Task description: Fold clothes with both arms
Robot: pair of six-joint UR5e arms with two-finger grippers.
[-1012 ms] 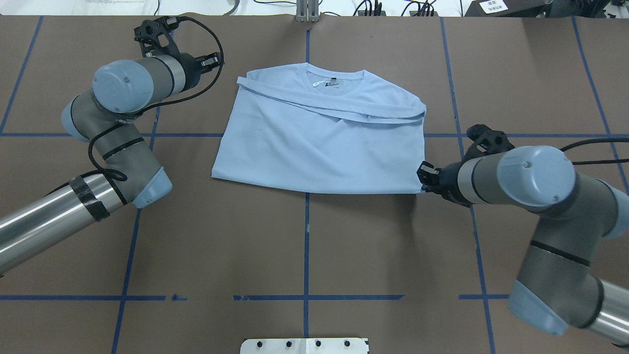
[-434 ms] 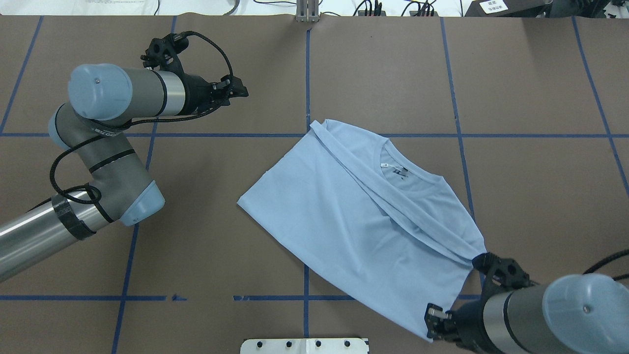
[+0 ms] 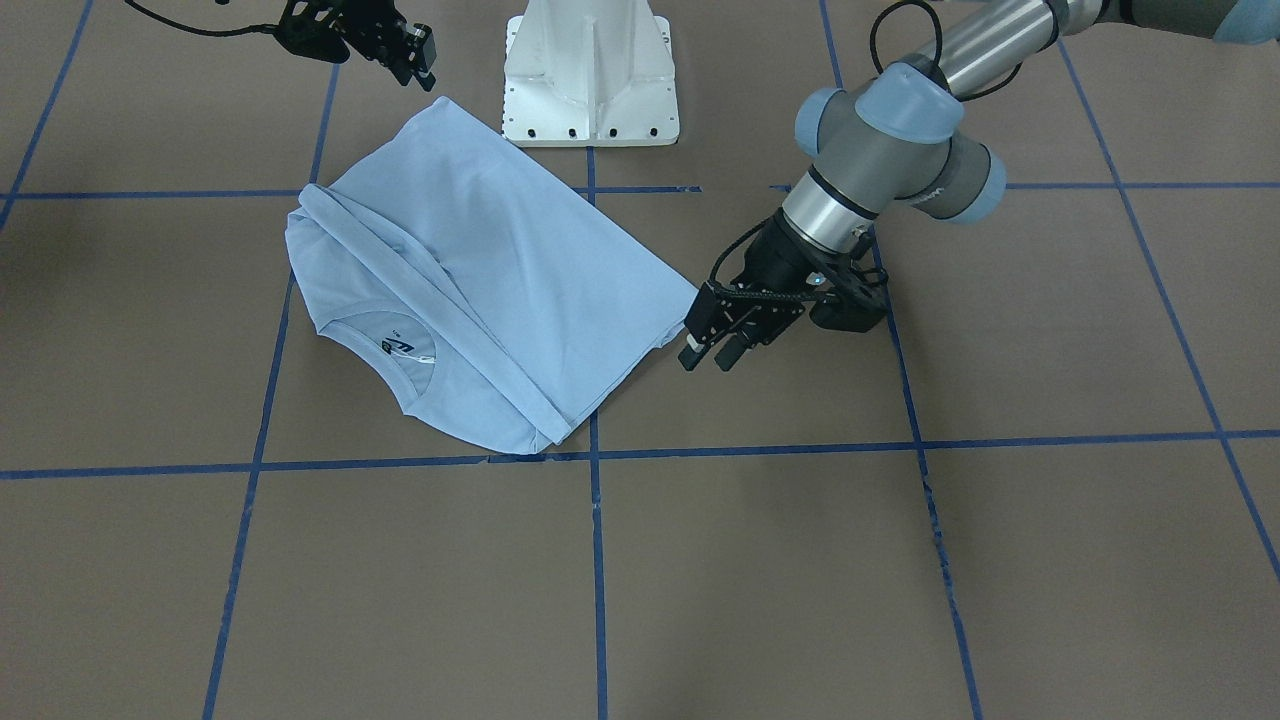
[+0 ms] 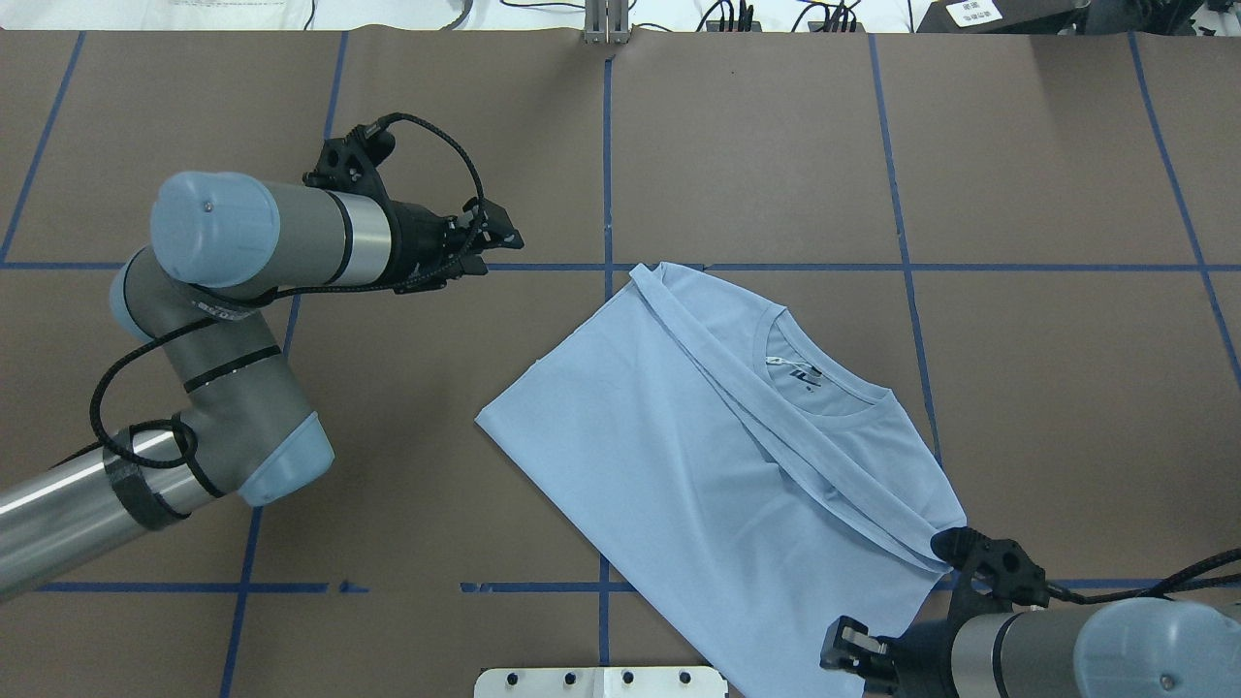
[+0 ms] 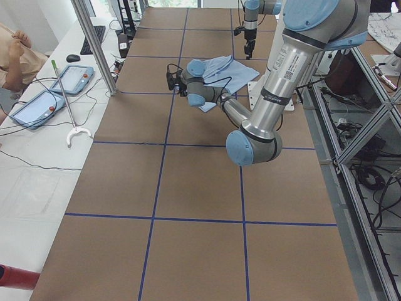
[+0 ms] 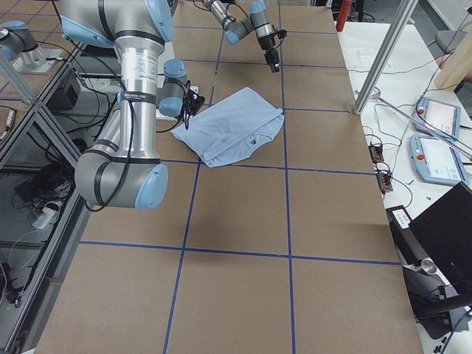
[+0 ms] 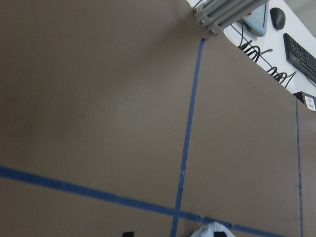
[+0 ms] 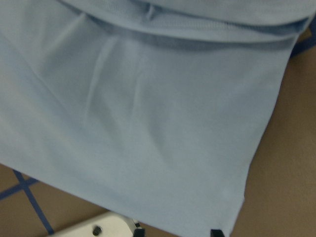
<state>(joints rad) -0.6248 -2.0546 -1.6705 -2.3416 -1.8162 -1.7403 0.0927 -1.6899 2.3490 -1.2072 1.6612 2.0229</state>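
Note:
The pale blue T-shirt (image 4: 717, 465) lies flat and folded on the brown table, turned diagonally, its neck label (image 4: 805, 373) toward the right. My right gripper (image 4: 851, 657) hovers over the shirt's near corner by the base. The right wrist view shows its fingertips (image 8: 215, 231) spread apart above the cloth (image 8: 148, 123), so it is open. My left gripper (image 4: 490, 247) is open too, empty, in the air beyond the shirt's left corner. In the front view, that gripper (image 3: 712, 350) sits just beside this corner of the shirt (image 3: 480, 260).
The white pedestal base (image 3: 590, 70) stands at the table's near edge, right beside the shirt's corner. Blue tape lines (image 4: 605, 145) grid the table. An aluminium post (image 5: 94, 44) and a desk with tablets (image 5: 37, 103) flank the far side, with a person's arm (image 5: 12, 56) there.
The right gripper dragged the shirt toward the base, turning it diagonal, and its fingers now stand apart. The left arm swung right and nearer, toward the shirt's left corner.

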